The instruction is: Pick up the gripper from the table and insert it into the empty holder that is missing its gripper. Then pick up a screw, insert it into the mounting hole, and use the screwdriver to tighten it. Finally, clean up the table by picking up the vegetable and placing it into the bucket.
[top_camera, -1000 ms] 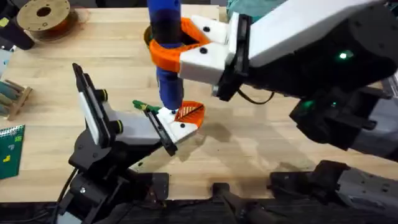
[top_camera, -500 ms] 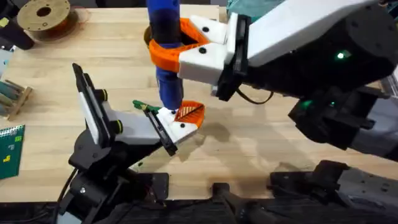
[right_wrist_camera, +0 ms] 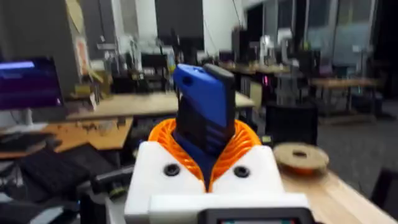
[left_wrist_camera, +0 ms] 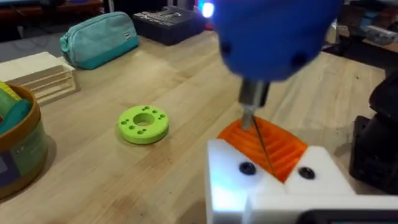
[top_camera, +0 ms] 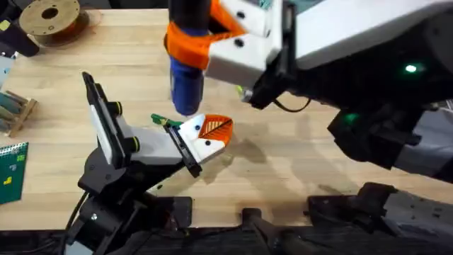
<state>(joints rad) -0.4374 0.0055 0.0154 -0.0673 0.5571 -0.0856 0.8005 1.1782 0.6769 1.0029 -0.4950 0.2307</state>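
From above the arm bases we look down and forward over the counter (top_camera: pixel 64 92), the right arm looming large at the upper right of the frame. From the left wrist we sit very close behind the white block (left_wrist_camera: pixel 273 186), facing across the counter. From the right wrist we face outward into the room. All three views share the blue screwdriver (top_camera: pixel 187 78).

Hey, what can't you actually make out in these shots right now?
- Bucket: left wrist view, cut off by the frame edge.
- Vegetable: overhead, mostly hidden behind the holder.
- Bit tip: left wrist view, too thin to tell whether it sits in the mounting hole.
- Screw: too small to confirm.
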